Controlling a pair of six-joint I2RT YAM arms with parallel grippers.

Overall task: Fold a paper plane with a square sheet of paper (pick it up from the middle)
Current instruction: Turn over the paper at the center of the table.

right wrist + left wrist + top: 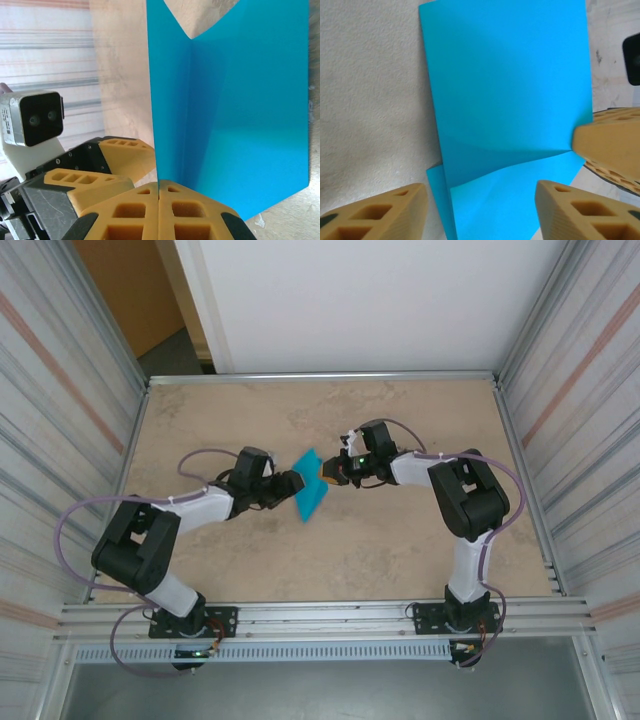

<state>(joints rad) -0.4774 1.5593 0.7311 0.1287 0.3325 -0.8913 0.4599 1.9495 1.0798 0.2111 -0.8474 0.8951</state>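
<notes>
Holding the square sheet of paper (311, 486) clear of the table (400, 560), at the centre of the top view, midway between the two arms. The right gripper (158, 192) is pressed fully together on the sheet's near edge, bottom centre of its wrist view. One of its fingers (612, 145) appears at the right edge of the left wrist view, bearing on the paper's margin. The left gripper (480, 212) stands wide apart at the bottom of its own view with the sheet between its jaws. I see no contact there, so it has hold of nothing. The sheet is already doubled: a vertical crease (190, 110) runs up the right wrist view, and a second layer peeks out at the lower left of the left wrist view.

Handling, as I judge it: very light, thin, and limp beyond the pinch. It looks smooth enough to slide between pads, and any stray dent is likely to set as a crease. It stiffens only along the fold. I would set the left pads flat on both layers close to the crease, never on a lone free corner.

Room: open tabletop lies on all sides of the sheet in the top view, and the enclosure walls (60, 410) are well apart from it. The tight spot is between the grippers themselves, which are near each other.
</notes>
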